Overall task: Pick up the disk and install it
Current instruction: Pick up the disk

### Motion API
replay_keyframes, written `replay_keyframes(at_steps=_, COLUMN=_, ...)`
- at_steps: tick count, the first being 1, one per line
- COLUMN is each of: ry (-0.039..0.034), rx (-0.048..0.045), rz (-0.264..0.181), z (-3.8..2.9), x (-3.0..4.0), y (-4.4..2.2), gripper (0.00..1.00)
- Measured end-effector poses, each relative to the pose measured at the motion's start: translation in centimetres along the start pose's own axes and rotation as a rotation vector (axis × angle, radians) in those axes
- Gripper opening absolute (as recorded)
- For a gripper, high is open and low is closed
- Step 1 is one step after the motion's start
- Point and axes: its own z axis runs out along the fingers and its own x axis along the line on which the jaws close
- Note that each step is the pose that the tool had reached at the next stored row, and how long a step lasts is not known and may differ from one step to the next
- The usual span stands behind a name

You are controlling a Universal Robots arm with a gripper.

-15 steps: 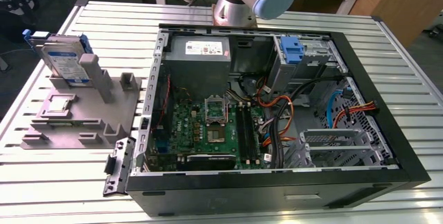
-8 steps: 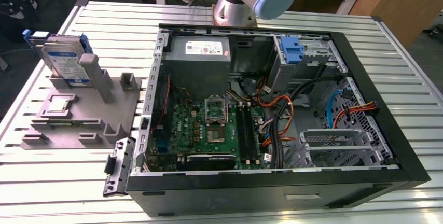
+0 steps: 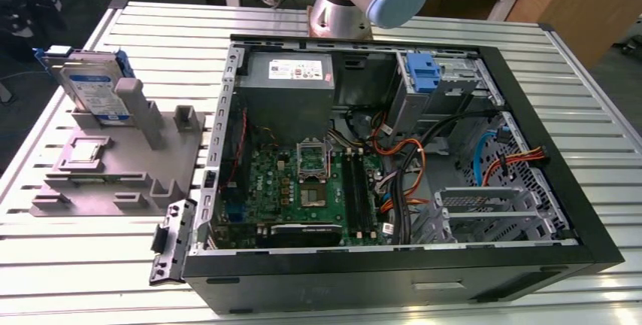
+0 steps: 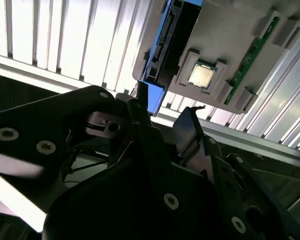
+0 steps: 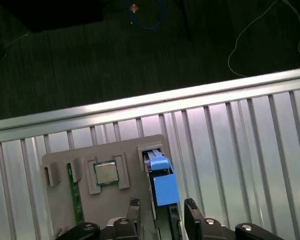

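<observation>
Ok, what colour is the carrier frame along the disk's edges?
Blue. The frame on the disk shows best in the first wrist view.

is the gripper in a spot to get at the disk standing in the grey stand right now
Probably yes. The disk stands upright in the grey stand with its upper edge bare. In the first wrist view the gripper is lined up over it, jaws apart, with nothing between them.

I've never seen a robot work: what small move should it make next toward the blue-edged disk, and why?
Probably lower the tool straight toward the disk. Its fingers are apart and sit either side of the disk's blue edge, seemingly above it, while the disk stands on edge in the grey stand.
</observation>
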Motion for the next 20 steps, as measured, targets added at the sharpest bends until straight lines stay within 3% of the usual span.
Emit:
replay_keyframes(at_steps=4, ry=-0.007, rx=-0.004, rz=-0.053, z=0.5, x=0.04, y=0.04, gripper=0.47)
replay_keyframes(at_steps=15, ry=-0.0107, rx=-0.0054, rz=-0.075, z=2.45, x=0.22, y=0.54, gripper=0.48)
replay_keyframes(at_steps=16, ry=-0.0109, rx=-0.0052, rz=-0.078, z=2.54, x=0.2, y=0.56, gripper=0.48)
replay_keyframes(at_steps=17, ry=-0.0108, rx=-0.0055, rz=-0.083, z=2.6, x=0.16, y=0.57, gripper=0.55)
replay_keyframes(at_steps=20, ry=-0.0108, rx=-0.0067, rz=-0.111, z=2.85, x=0.15, y=0.56, gripper=0.55)
